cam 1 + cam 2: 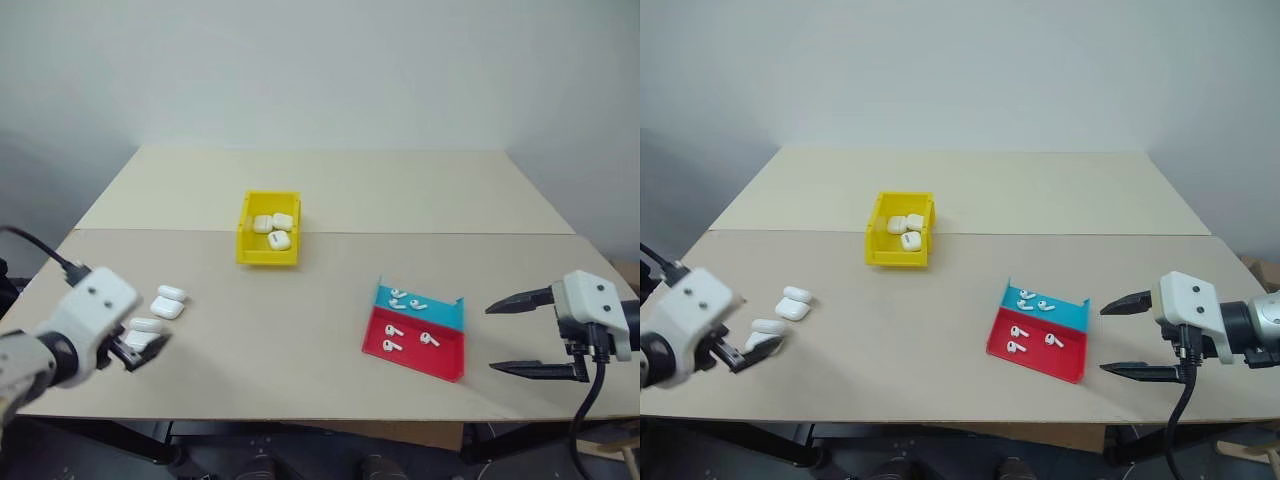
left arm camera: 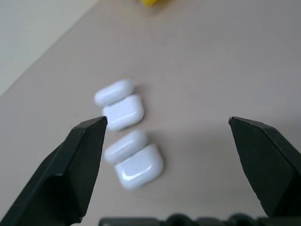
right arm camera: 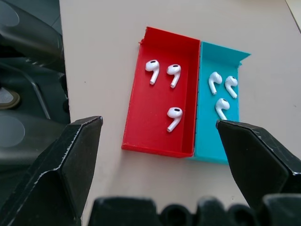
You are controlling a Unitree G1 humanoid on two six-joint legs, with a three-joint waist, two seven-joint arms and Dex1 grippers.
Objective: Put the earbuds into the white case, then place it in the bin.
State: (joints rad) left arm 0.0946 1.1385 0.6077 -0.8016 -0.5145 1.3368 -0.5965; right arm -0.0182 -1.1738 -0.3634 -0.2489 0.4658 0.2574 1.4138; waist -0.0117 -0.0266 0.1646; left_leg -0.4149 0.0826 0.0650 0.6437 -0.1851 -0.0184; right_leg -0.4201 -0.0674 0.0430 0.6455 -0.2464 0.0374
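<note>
pincers both stand wide apart and empty. left pincer (image 2: pixel 167 125) hovers over two open white cases (image 2: pixel 134 165) lying side by side on the surface (image 1: pixel 300 320) near its left edge. right pincer (image 3: pixel 160 127) hangs above the red-and-blue tray (image 3: pixel 160 141), which holds six earbuds (image 3: pixel 174 117), three per half. farther back, the yellow bin (image 1: pixel 268 255) contains three closed cases.
</note>
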